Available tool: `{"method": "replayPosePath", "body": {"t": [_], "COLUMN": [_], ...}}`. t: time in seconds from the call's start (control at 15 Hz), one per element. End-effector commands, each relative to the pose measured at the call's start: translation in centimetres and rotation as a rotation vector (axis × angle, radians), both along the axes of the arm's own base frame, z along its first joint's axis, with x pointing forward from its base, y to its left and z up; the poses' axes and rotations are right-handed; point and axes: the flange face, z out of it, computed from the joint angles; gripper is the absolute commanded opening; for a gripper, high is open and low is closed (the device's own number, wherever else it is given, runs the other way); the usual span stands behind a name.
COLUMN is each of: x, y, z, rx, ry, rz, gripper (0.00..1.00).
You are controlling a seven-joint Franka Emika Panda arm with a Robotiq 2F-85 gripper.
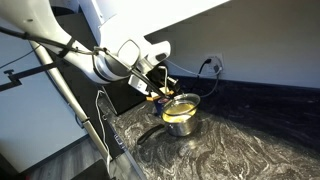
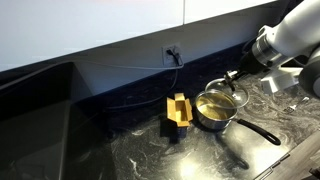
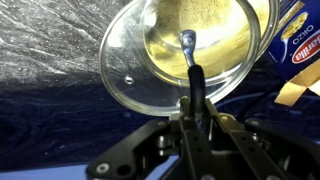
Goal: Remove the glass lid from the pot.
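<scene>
The glass lid (image 3: pixel 140 60) is round and clear with a thin metal rim and a black handle with metal ends at its centre. My gripper (image 3: pixel 194 75) is shut on that handle and holds the lid tilted just above the pot. The pot (image 2: pixel 210 118) is a small steel saucepan with a yellow inside and a long dark handle (image 2: pixel 258 130). In both exterior views the gripper (image 1: pixel 160 88) (image 2: pixel 238 78) reaches down to the lid (image 1: pixel 183 100) (image 2: pixel 222 97) over the pot (image 1: pixel 182 124). The pot's yellow inside shows through the glass in the wrist view.
A small yellow-and-blue box (image 2: pixel 178 110) (image 3: pixel 298 45) stands right beside the pot on the dark marbled counter (image 2: pixel 150 155). A wall socket with a black cable (image 2: pixel 172 52) sits behind it. A dark sink area (image 2: pixel 35 110) lies at one end of the counter.
</scene>
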Motion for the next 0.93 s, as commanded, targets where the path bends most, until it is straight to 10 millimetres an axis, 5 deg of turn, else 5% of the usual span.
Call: {"method": "replayPosePath", "body": {"t": [0.0,0.4,0.87], "x": [-2.0,-4.3,-5.4], "y": [0.0,-1.4,-9.1], "z": [2.7,3.8,2.8], "rx": [-0.027,-0.044,0.018], "ry": [-0.009,-0.009,-0.047], "rz": [-0.046,-0.174,-0.392], "gripper": [0.04,0.04,0.04]}}
